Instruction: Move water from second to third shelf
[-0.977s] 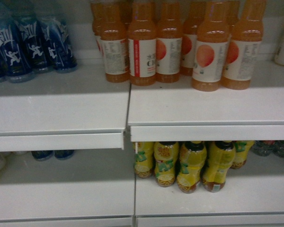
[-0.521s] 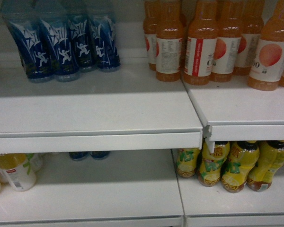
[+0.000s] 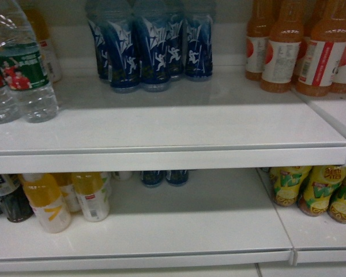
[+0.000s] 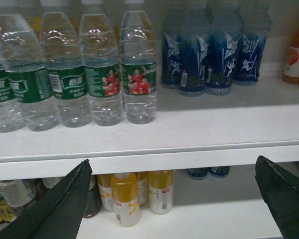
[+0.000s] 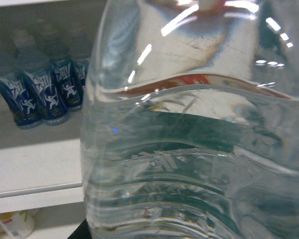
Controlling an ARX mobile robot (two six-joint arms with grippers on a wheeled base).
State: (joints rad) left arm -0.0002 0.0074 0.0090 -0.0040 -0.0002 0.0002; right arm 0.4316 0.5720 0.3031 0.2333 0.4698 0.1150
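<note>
On the upper shelf [image 4: 154, 130] a row of clear water bottles [image 4: 138, 74] with green labels stands upright, touching side by side; the rightmost two show red-shirted figures. Just right of that row, a cluster of blue bottles [image 4: 209, 55] with white runner figures stands further back. At the far right edge an orange drink bottle [image 4: 296, 55] shows partly. Below the water row, on the lower shelf, stand yellow juice bottles [image 4: 124, 196]. The left pincer [image 4: 172, 199] frames the bottom corners, its dark fingers [image 4: 65, 206] spread wide apart with nothing between them.

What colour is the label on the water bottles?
Green, with red-shirted figures, on the water bottles; clearest in the left wrist view.
</note>
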